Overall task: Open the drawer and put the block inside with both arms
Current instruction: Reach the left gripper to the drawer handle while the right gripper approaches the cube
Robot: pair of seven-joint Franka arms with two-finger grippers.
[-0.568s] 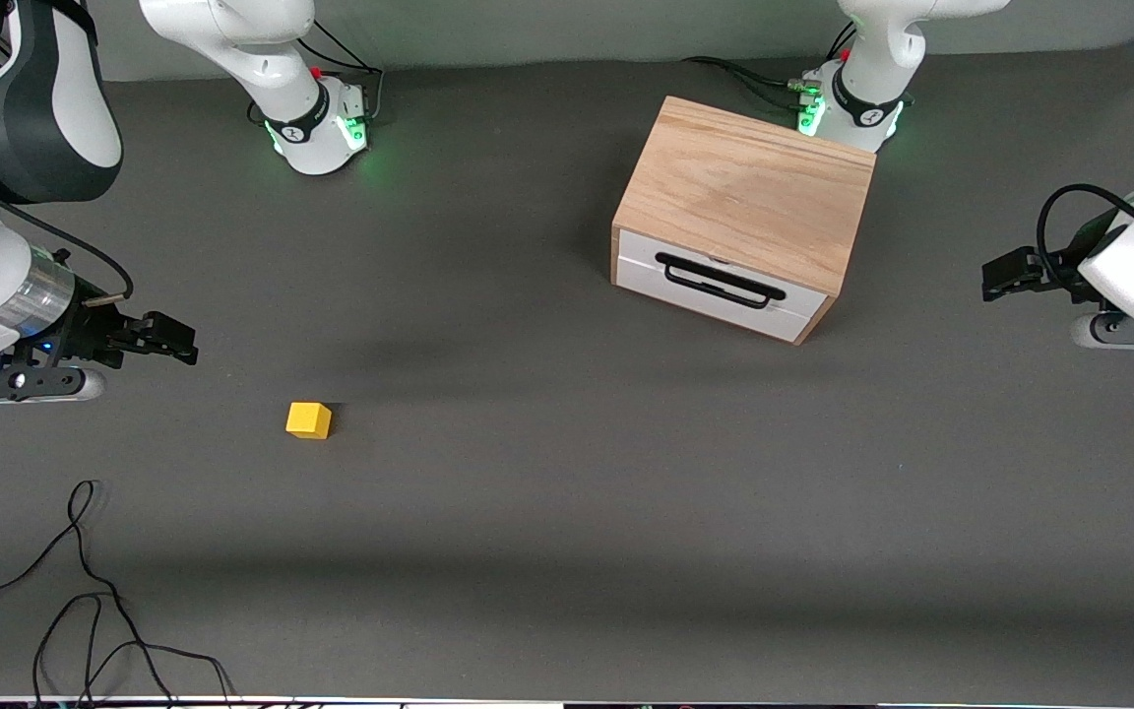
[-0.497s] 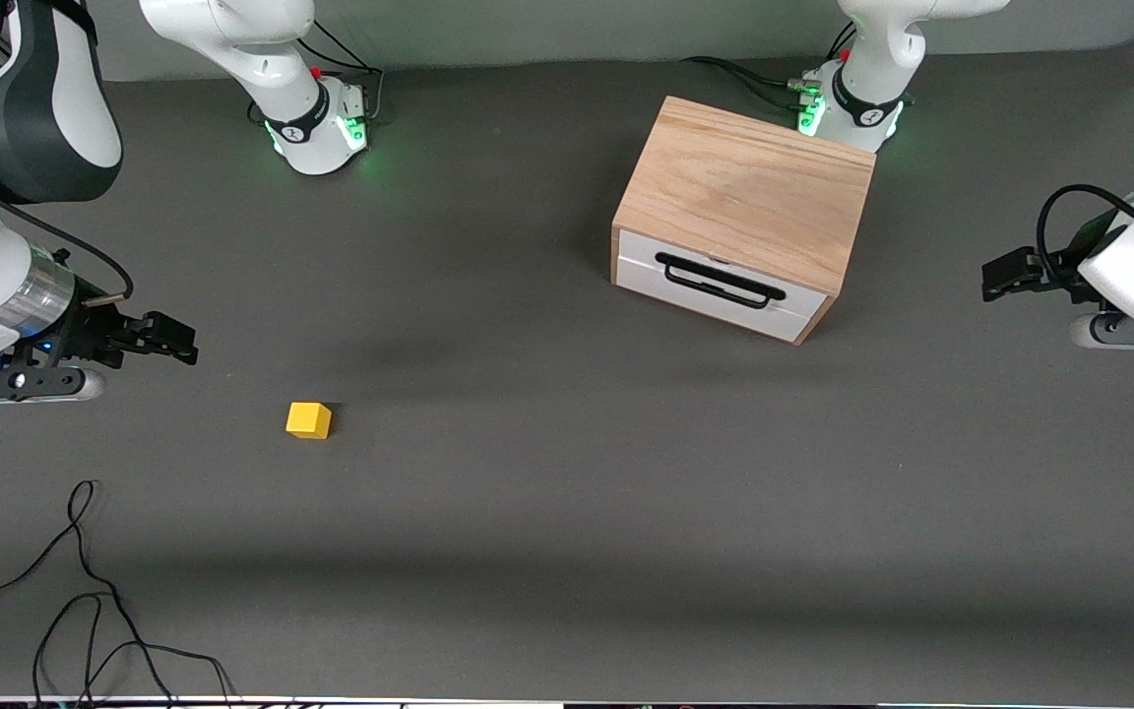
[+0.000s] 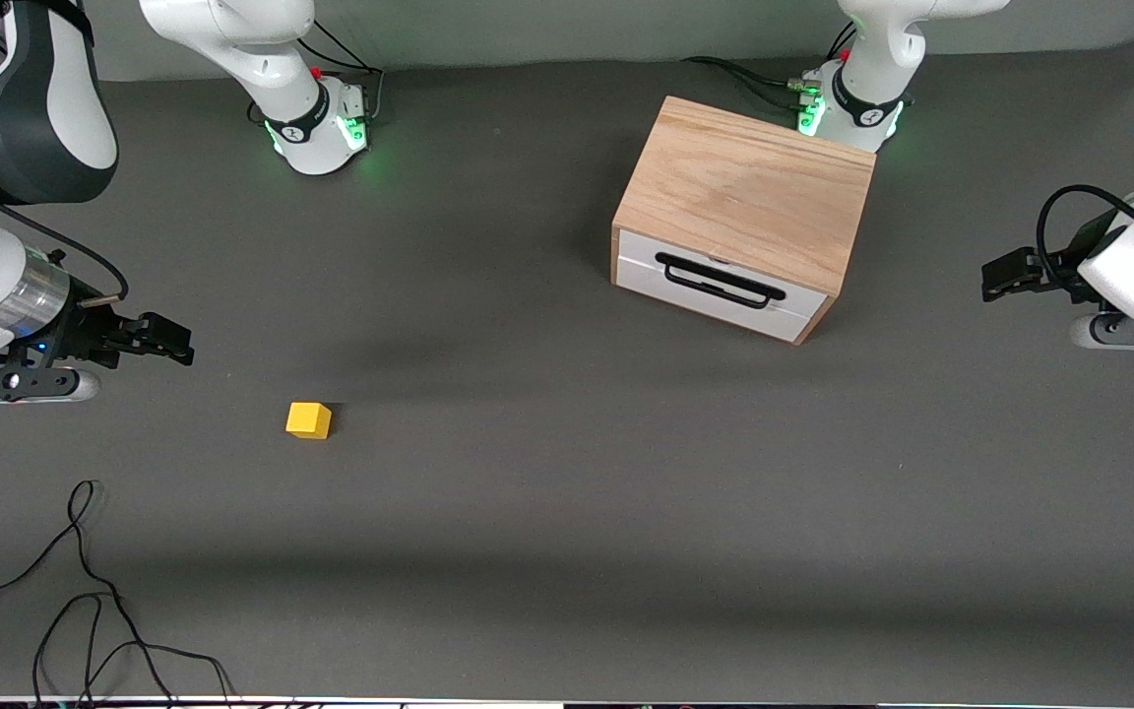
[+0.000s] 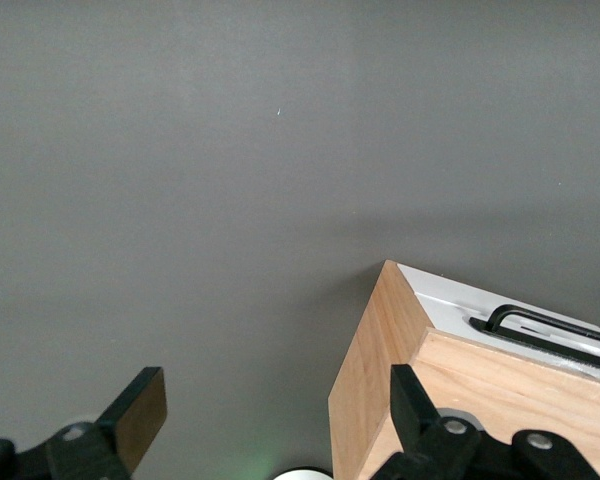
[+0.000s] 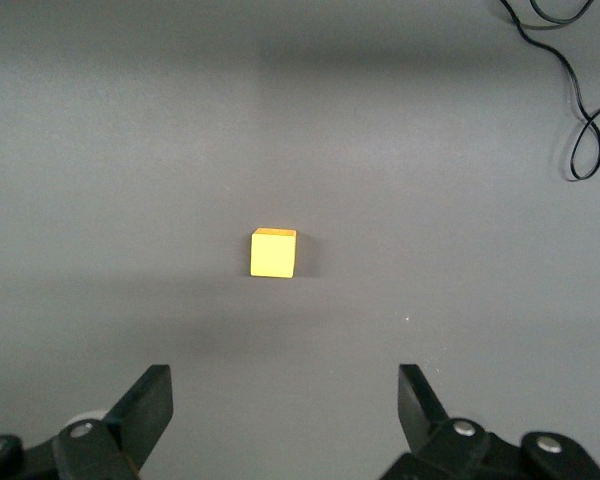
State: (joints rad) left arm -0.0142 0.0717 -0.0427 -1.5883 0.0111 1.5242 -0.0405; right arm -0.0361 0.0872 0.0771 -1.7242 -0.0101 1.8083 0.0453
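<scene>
Two open hands, both empty: my right hand [image 3: 173,348] hangs wide, short of the block [image 3: 308,419] on the tabletop [image 3: 567,492]; my left hand [image 3: 1000,276] waits wide beside the shut drawer [image 3: 720,288]. Skewed handle [image 3: 720,281] risks a slipped, crooked pull.

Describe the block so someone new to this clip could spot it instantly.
Start at the wooden box near the left arm's base. The block sits alone on the table, nearer the front camera, toward the right arm's end. It is the only small yellow cube.
</scene>
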